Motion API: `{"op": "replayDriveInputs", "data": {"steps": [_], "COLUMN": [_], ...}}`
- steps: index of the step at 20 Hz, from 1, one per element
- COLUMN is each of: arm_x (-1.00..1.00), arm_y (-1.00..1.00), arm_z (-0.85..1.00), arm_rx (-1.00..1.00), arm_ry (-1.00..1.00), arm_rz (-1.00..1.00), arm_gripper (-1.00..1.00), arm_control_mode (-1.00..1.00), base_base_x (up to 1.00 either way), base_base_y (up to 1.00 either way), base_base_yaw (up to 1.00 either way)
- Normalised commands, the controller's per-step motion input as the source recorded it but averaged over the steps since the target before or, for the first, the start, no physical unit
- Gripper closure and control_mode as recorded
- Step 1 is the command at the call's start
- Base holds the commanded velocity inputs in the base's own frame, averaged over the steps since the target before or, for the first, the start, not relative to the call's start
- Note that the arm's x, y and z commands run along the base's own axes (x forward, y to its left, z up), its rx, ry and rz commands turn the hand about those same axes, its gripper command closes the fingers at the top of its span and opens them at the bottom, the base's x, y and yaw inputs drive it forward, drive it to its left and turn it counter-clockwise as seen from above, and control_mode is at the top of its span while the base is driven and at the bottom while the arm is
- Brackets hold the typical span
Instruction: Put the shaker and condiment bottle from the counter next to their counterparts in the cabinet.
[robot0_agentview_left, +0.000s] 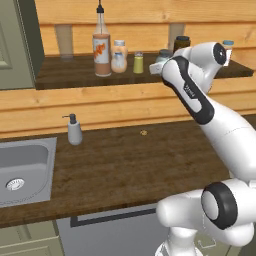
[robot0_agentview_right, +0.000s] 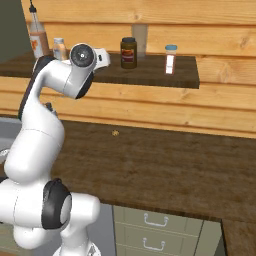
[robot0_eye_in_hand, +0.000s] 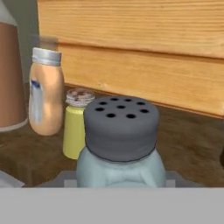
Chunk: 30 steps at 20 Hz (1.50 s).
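Hand view is showing the jaws gripping the pale-blue shaker (robot0_eye_in_hand: 120, 148) by its body, its grey perforated cap standing up between them. Just beyond it on the cabinet shelf (robot0_eye_in_hand: 192, 144) are sitting the yellow-green shaker (robot0_eye_in_hand: 75, 127), the peach bottle (robot0_eye_in_hand: 45, 98) and the sauce bottle (robot0_eye_in_hand: 11, 78).

White arm (robot0_agentview_right: 47, 100) raised before cabinet shelf (robot0_agentview_right: 150, 75), dark jar (robot0_agentview_right: 128, 52), blue-capped bottle (robot0_agentview_right: 170, 58), sauce bottle (robot0_agentview_right: 37, 37) at left
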Motion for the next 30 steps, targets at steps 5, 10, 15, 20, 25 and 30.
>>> {"op": "replayDriveInputs", "data": {"steps": [5, 10, 15, 20, 25, 30], "arm_x": [0.32, 0.33, 0.36, 0.3, 0.18, 0.14], "arm_y": [0.02, 0.06, 0.02, 0.03, 0.05, 0.1], "arm_z": [-0.18, -0.26, -0.13, -0.15, -0.19, -0.16], "arm_rx": [0.0, 0.0, 0.0, 0.0, 0.0, 0.0], "arm_ry": [0.02, 0.06, 0.02, 0.01, 0.0, 0.0], "arm_rz": [0.07, 0.07, 0.07, 0.05, 0.02, 0.01], "arm_gripper": [1.0, 1.0, 1.0, 1.0, 1.0, 1.0], "arm_control_mode": [-1.0, -1.0, -1.0, -1.0, -1.0, -1.0], "base_base_x": [0.0, 0.0, 0.0, 0.0, 0.0, 0.0], "base_base_y": [0.0, 0.0, 0.0, 0.0, 0.0, 0.0], "base_base_yaw": [0.0, 0.0, 0.0, 0.0, 0.0, 0.0]}}
